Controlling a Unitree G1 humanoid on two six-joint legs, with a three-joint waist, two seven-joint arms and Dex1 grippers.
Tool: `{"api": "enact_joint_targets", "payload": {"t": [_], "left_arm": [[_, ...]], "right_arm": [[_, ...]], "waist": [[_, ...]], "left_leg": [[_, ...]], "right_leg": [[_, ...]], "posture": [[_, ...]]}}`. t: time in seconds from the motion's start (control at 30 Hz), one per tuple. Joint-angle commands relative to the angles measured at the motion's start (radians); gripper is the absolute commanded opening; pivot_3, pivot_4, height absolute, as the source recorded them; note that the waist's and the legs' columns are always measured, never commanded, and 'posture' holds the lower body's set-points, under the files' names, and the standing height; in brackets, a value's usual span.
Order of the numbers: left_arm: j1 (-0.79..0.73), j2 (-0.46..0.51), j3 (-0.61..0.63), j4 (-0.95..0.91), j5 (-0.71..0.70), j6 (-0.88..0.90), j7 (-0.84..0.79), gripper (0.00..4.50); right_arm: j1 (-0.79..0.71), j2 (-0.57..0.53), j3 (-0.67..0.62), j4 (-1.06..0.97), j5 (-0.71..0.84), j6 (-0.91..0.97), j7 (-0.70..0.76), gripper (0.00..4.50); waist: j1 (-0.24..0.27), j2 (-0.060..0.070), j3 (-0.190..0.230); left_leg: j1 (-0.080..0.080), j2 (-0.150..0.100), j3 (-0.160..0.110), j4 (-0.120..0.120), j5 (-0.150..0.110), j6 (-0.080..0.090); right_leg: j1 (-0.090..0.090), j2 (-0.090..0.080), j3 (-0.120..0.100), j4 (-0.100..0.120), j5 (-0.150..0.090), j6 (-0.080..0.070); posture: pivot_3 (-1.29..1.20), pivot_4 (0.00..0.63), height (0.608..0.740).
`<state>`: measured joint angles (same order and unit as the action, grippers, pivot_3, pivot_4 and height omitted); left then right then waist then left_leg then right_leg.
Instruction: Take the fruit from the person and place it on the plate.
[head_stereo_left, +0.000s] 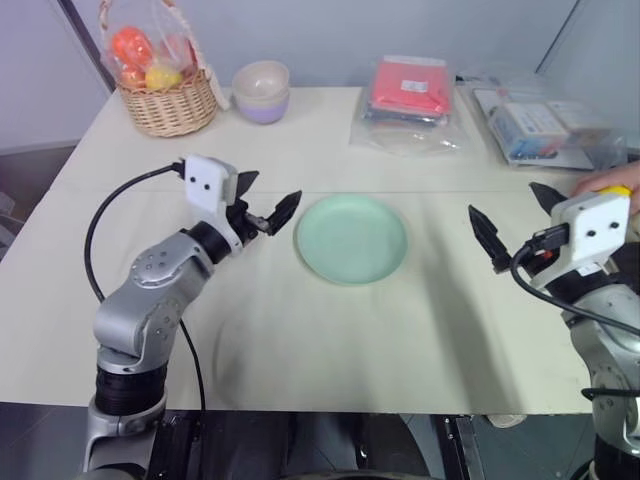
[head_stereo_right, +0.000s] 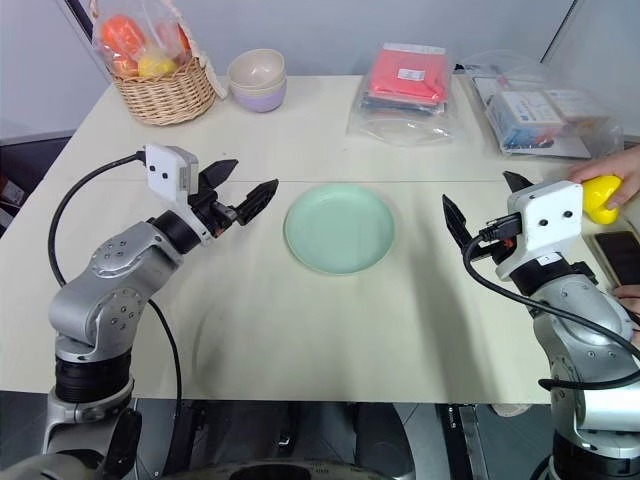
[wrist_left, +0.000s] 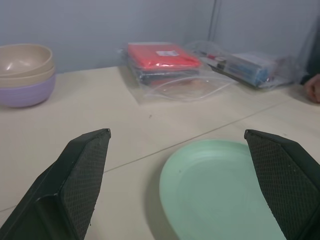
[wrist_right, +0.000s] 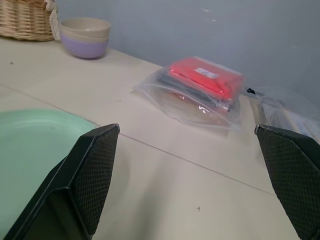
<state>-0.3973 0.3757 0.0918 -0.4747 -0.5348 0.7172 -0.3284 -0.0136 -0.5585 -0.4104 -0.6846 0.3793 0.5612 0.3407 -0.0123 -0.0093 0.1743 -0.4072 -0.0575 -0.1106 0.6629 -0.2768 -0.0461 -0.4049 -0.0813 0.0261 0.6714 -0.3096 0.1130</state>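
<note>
At the table's right edge: lemon (head_stereo_right: 601, 196) in person's hand (head_stereo_right: 612, 172) | just right of and beyond right gripper (head_stereo_right: 482, 207), jaws wide, empty | left gripper (head_stereo_right: 243, 190) open, left of mint-green plate (head_stereo_right: 339, 228) | right arm nearer.

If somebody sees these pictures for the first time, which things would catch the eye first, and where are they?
The mint-green plate lies bare in the middle of the table, between the left gripper and the right gripper, both open. At the table's right edge a person's hand holds out a bright yellow fruit, just behind the right gripper.
</note>
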Motion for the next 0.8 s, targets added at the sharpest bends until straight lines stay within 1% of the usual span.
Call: {"api": "enact_joint_targets", "payload": {"t": [0.03, 0.23, 0.53, 0.6, 0.73, 0.8], "left_arm": [[-0.018, 0.025, 0.021, -0.005, -0.008, -0.014, -0.027, 4.5], [-0.028, 0.047, 0.028, 0.019, -0.004, -0.025, -0.049, 4.5], [-0.037, 0.042, 0.028, 0.031, -0.004, -0.032, -0.054, 4.5], [-0.039, 0.041, 0.027, 0.032, -0.004, -0.034, -0.054, 4.5], [-0.059, 0.036, 0.033, 0.044, -0.015, -0.028, -0.056, 4.5], [-0.08, 0.037, 0.04, 0.059, -0.026, -0.022, -0.066, 4.5]], "right_arm": [[-0.002, -0.023, -0.045, -0.006, 0.023, -0.013, 0.023, 4.44], [0.0, -0.04, -0.059, 0.012, 0.021, -0.02, 0.044, 4.44], [-0.013, -0.06, -0.066, 0.025, 0.032, -0.011, 0.06, 4.44], [-0.034, -0.057, -0.072, 0.02, 0.064, 0.023, 0.048, 4.44], [-0.136, -0.087, -0.061, -0.005, 0.191, 0.232, 0.007, 4.44], [-0.195, -0.118, -0.049, -0.003, 0.257, 0.323, 0.013, 4.44]], "waist": [[0.0, 0.0, 0.0], [0.001, 0.0, 0.0], [0.001, 0.0, 0.0], [0.0, 0.0, 0.0], [-0.001, 0.0, 0.0], [0.0, 0.0, 0.0]], "left_leg": [[0.0, 0.0, 0.0, 0.0, 0.0, 0.0], [0.0, 0.0, 0.0, 0.0, 0.0, 0.0], [0.0, 0.0, 0.0, 0.0, 0.0, 0.0], [0.0, 0.0, 0.0, 0.0, 0.0, 0.0], [0.0, 0.0, 0.0, 0.0, 0.0, 0.0], [0.0, 0.0, 0.0, 0.0, 0.0, 0.0]], "right_leg": [[0.0, 0.0, 0.0, 0.0, 0.0, 0.0], [0.0, 0.0, 0.0, 0.0, 0.0, 0.0], [0.0, 0.0, 0.0, 0.0, 0.0, 0.0], [0.0, 0.0, 0.0, 0.0, 0.0, 0.0], [0.0, 0.0, 0.0, 0.0, 0.0, 0.0], [0.0, 0.0, 0.0, 0.0, 0.0, 0.0]], "posture": [[0.0, 0.15, 0.74], [0.0, 0.15, 0.74], [0.0, 0.15, 0.74], [0.0, 0.15, 0.74], [0.0, 0.15, 0.74], [0.0, 0.15, 0.74]]}}
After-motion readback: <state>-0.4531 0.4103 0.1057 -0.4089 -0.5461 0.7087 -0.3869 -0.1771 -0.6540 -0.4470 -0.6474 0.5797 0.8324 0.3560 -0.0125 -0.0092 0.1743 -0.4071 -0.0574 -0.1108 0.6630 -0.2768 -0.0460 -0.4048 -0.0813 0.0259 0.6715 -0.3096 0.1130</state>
